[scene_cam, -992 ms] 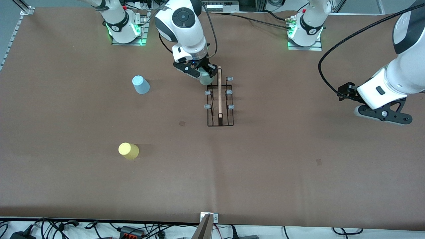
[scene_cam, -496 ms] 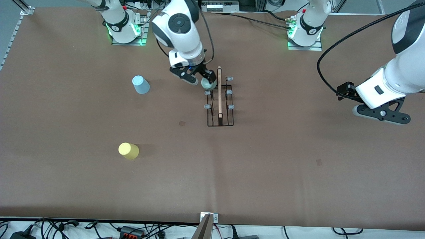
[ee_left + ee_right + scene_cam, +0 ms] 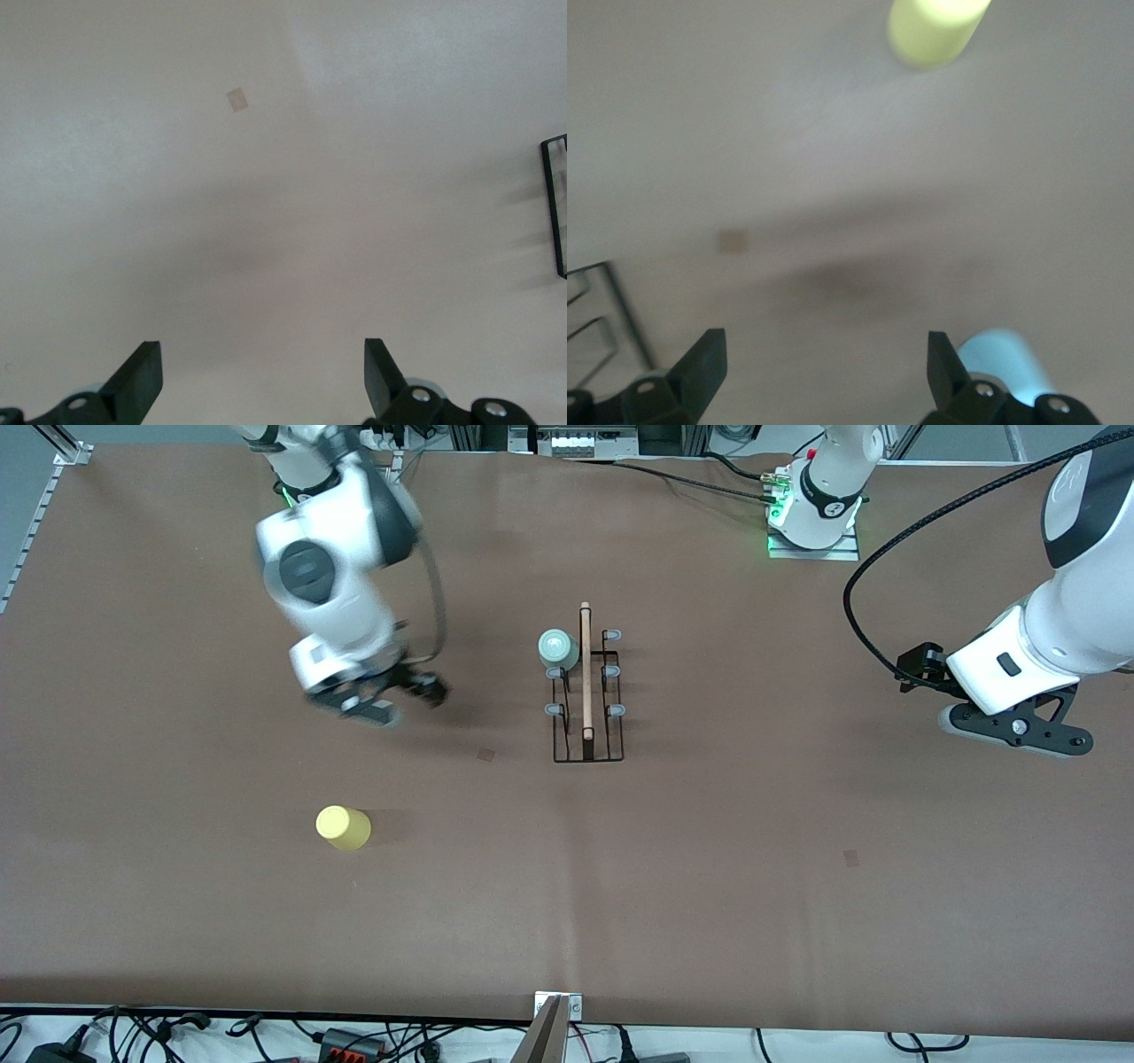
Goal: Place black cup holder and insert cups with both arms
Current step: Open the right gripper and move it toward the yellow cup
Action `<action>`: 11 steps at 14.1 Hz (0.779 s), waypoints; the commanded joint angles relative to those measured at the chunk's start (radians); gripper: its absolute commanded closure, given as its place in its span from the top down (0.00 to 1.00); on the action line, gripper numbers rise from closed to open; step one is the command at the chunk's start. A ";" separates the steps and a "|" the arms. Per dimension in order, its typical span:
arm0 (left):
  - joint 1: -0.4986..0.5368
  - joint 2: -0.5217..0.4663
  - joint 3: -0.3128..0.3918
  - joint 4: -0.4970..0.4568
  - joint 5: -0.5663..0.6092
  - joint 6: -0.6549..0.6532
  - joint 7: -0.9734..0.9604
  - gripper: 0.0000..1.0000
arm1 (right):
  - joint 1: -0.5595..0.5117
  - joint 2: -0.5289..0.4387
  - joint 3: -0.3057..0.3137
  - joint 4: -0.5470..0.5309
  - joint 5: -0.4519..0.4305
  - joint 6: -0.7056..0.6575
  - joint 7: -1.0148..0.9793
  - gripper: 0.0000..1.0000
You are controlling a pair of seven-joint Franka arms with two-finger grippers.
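Mint cup on the rack, both grippers empty

The mint green cup [image 3: 558, 648] sits on the black cup holder [image 3: 586, 691]. Toward the right arm's end from it, the right gripper [image 3: 390, 701] hangs wide open above the table [image 3: 709, 868]; the yellow cup [image 3: 343, 827] stands nearer the camera. The left gripper [image 3: 262, 376] waits, spread wide.

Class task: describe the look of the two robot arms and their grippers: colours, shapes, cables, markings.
Both arms are bulky, rounded white segments with black joint bands and looping black cables. The right gripper and left gripper are black, each with two fingers. Green lights glow at the bases.
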 commanded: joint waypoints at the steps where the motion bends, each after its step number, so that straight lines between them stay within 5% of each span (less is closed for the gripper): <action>1: 0.002 -0.002 -0.008 0.009 -0.003 -0.017 0.015 1.00 | -0.119 0.044 -0.002 0.001 0.000 0.020 -0.276 1.00; 5: -0.002 -0.002 -0.010 0.009 -0.003 -0.017 0.015 1.00 | -0.167 0.170 -0.057 0.084 -0.009 0.106 -0.510 1.00; 11: -0.004 -0.002 -0.010 0.009 -0.003 -0.020 0.015 1.00 | -0.161 0.348 -0.062 0.155 -0.007 0.399 -0.530 1.00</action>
